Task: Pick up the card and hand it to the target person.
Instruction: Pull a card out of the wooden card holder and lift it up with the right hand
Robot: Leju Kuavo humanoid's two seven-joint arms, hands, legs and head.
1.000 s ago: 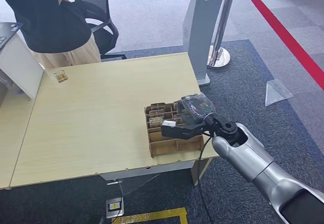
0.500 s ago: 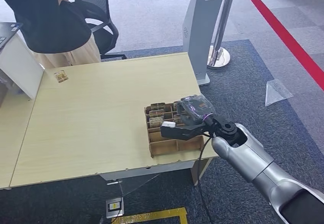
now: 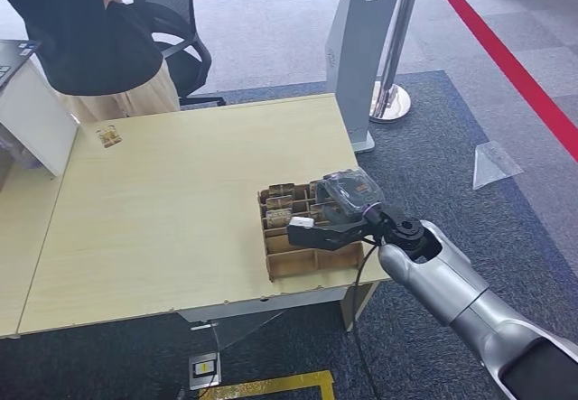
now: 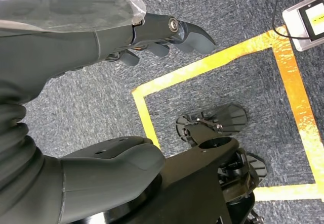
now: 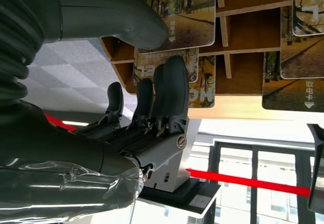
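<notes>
On the pale wooden surface (image 3: 184, 192), far left, we see a loose card (image 3: 108, 135) near the dark-shirted person (image 3: 88, 39). Near right, the compartmented cardboard tray (image 3: 310, 260) holds tree-printed cards (image 5: 179, 16). The right robot hand (image 3: 321, 228) rests in it, thumb against one card; grip indeterminate. The left robot hand (image 4: 114, 82) hangs spread, empty.

Place: I'm looking at an office lobby.
Evidence: grey carpet tiles (image 3: 273, 30), swivel chair (image 3: 173, 34), kiosk stand (image 3: 358, 39), red barrier line (image 3: 504, 57), wooden counter (image 3: 184, 192).

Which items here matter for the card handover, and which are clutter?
Job: cards in the wooden card rack; right hand over the rack; person at the table's far side.

Clutter: loose card on the table, office chair, kiosk stand, red tape.
</notes>
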